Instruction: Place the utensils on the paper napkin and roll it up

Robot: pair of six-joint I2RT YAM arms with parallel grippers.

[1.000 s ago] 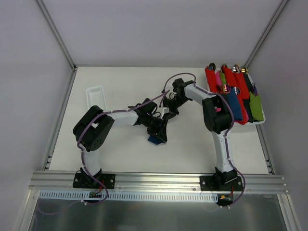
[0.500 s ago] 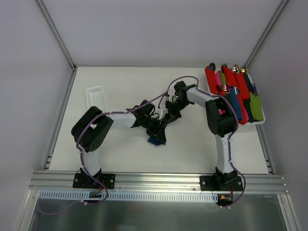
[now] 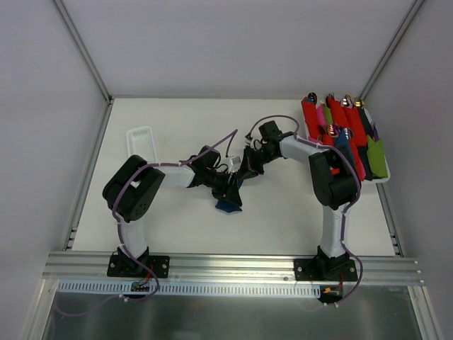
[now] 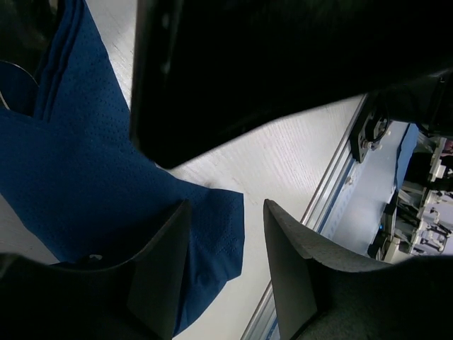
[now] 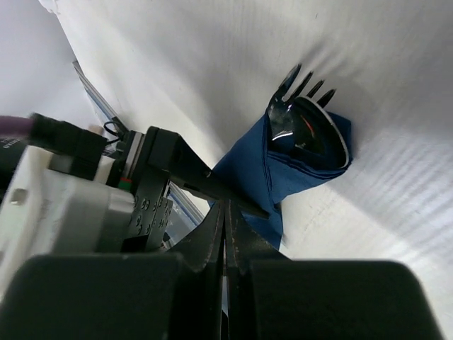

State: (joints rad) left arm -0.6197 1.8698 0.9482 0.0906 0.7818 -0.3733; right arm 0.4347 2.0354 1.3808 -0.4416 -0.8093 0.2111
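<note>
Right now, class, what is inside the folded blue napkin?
From the open end of the napkin stick fork tines and a spoon bowl; the handles are covered by its folds.

I see the paper napkin (image 4: 85, 184) as thin matt paper, its dark blue face embossed with fine dots. The utensils (image 5: 301, 117) poke out of it as glossy, mirror-bright metal. The left gripper (image 4: 226, 212) has fingers (image 4: 297, 276) of matt black plastic. The table (image 4: 283, 163) looks white, matt and faintly grained; the rail (image 3: 233, 265) is brushed metal.
</note>
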